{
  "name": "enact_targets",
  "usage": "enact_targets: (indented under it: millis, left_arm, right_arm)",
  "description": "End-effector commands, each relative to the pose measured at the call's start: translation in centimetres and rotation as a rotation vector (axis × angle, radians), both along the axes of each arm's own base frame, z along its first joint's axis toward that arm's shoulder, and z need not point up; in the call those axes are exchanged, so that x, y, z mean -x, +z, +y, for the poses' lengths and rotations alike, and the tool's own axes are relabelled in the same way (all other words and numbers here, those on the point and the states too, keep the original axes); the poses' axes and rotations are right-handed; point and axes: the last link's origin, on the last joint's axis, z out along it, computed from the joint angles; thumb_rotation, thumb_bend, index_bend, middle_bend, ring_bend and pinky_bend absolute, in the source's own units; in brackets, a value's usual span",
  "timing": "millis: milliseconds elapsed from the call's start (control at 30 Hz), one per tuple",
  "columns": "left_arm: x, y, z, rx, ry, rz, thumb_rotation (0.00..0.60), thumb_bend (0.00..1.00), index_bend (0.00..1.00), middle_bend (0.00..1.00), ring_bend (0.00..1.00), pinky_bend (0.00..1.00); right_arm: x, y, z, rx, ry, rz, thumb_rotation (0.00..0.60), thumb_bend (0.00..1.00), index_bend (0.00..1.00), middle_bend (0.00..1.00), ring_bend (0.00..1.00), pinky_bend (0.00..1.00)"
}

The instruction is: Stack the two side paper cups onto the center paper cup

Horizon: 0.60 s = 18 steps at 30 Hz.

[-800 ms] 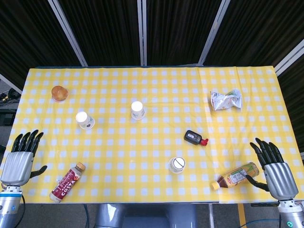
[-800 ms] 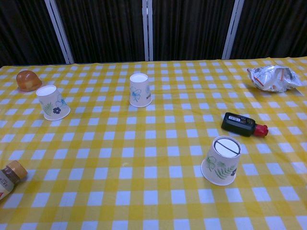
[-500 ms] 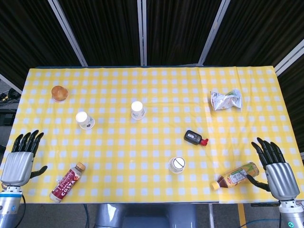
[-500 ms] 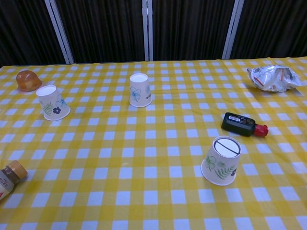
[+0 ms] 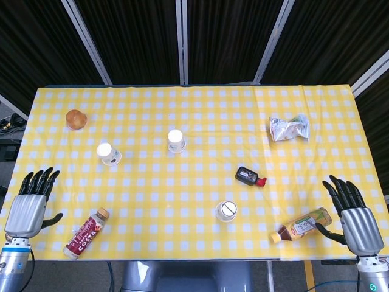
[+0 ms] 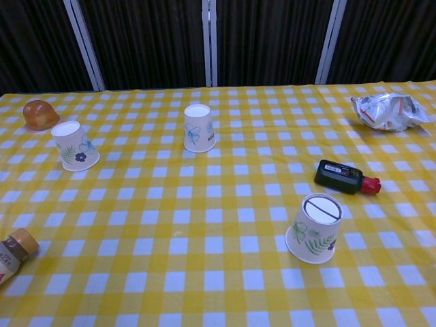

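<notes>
The left robot hand [image 5: 27, 204] is hovering with fingers spread, empty, far left of the center paper cup [image 5: 175, 140]. The left paper cup [image 5: 107, 152] is standing upside down to that cup's left, the right paper cup [image 5: 226, 210] nearer and rightward. The right robot hand [image 5: 352, 216] is hanging spread beside a tea bottle [image 5: 302, 224] on the tabletop [image 5: 200, 115].

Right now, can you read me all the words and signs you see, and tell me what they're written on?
"COSTA": on the coffee bottle lying near the left hand.
Tea bottle by the right hand: label too small to read.
Black bottle: white label too blurred to read.
Foil snack bag: print unreadable.
Paper cups: only flower and leaf drawings; the near paper cup has a dark line across its base.
</notes>
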Motion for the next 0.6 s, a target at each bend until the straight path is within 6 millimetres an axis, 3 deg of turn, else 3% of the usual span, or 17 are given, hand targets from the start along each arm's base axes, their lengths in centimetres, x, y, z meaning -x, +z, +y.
enact_targets:
  millis: [33, 400, 600]
  left_arm:
    - [0.0, 0.0, 0.1, -0.002, -0.001, -0.002, 0.6, 0.05, 0.0, 0.0, 0.0, 0.0]
    - [0.1, -0.2, 0.6, -0.003, 0.004, 0.0, 0.6, 0.06, 0.0, 0.0, 0.0, 0.0]
    - [-0.1, -0.2, 1.3, -0.008, 0.001, -0.012, 0.6, 0.13, 0.01, 0.0, 0.0, 0.0]
  right_arm:
    - [0.0, 0.0, 0.0, -0.002, 0.0, 0.001, 0.6, 0.05, 0.0, 0.0, 0.0, 0.0]
    - [0.1, -0.1, -0.2, -0.01, -0.004, 0.0, 0.6, 0.05, 0.0, 0.0, 0.0, 0.0]
    - [0.5, 0.0, -0.5, -0.005, -0.019, -0.005, 0.6, 0.05, 0.01, 0.0, 0.0, 0.0]
